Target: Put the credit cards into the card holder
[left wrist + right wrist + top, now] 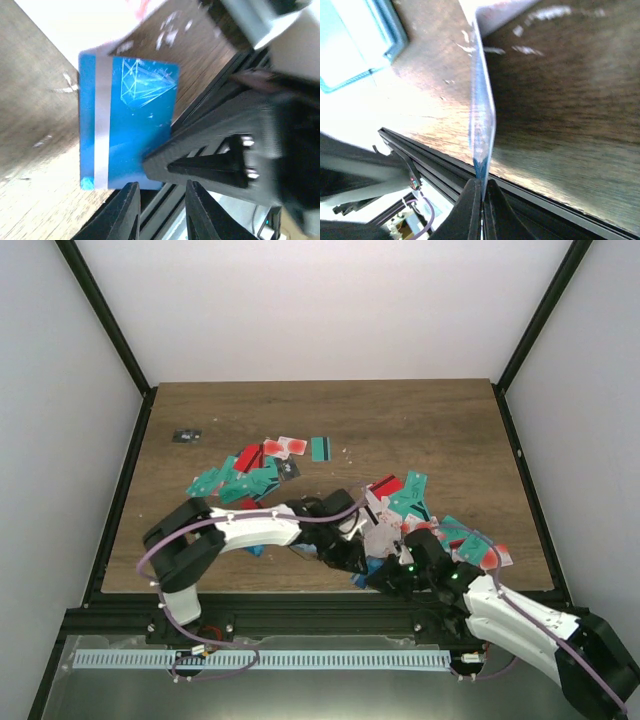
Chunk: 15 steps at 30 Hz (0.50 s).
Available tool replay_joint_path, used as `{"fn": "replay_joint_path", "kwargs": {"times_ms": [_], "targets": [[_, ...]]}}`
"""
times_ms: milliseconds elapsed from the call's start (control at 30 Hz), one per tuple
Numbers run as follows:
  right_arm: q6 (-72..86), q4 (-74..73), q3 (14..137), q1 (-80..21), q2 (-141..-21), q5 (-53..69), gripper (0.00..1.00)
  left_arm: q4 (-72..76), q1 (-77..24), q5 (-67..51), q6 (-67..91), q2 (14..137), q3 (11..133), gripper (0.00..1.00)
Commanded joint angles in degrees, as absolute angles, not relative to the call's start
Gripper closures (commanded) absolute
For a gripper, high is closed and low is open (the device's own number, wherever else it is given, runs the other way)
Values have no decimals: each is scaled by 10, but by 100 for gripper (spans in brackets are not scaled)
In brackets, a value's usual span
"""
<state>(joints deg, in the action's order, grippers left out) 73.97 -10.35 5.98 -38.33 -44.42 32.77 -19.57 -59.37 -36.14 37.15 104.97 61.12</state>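
Observation:
My right gripper (482, 187) is shut on the corner of a glossy blue credit card (483, 100) and holds it edge-on above the table's near edge. The same card (127, 122), with a white stripe, shows flat in the left wrist view, with the right gripper's black body beside it. My left gripper (162, 210) is open and empty close to that card. In the top view both grippers meet near the front middle: the left (345, 548) and the right (382, 575). The card holder (352, 47), teal-rimmed with a pale inside, lies open nearby (385, 538).
Several loose cards lie behind the arms: teal ones (215, 482), a red one (248, 458), white ones with red circles (285, 447), a striped teal one (321, 448), and more at the right (410, 490). A small black item (187, 435) lies at the far left. The black frame rail (300, 605) runs along the near edge.

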Motion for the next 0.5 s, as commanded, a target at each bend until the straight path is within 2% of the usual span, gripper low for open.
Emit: {"fn": "replay_joint_path", "kwargs": {"times_ms": [0, 200, 467], "targets": [[702, -167, 101, -380, -426, 268, 99, -258, -557, -316, 367, 970, 640, 72], [611, -173, 187, -379, -463, 252, 99, -368, -489, -230, 329, 904, 651, 72], [505, -86, 293, -371, -608, 312, 99, -440, -384, -156, 275, 863, 613, 77]]}}
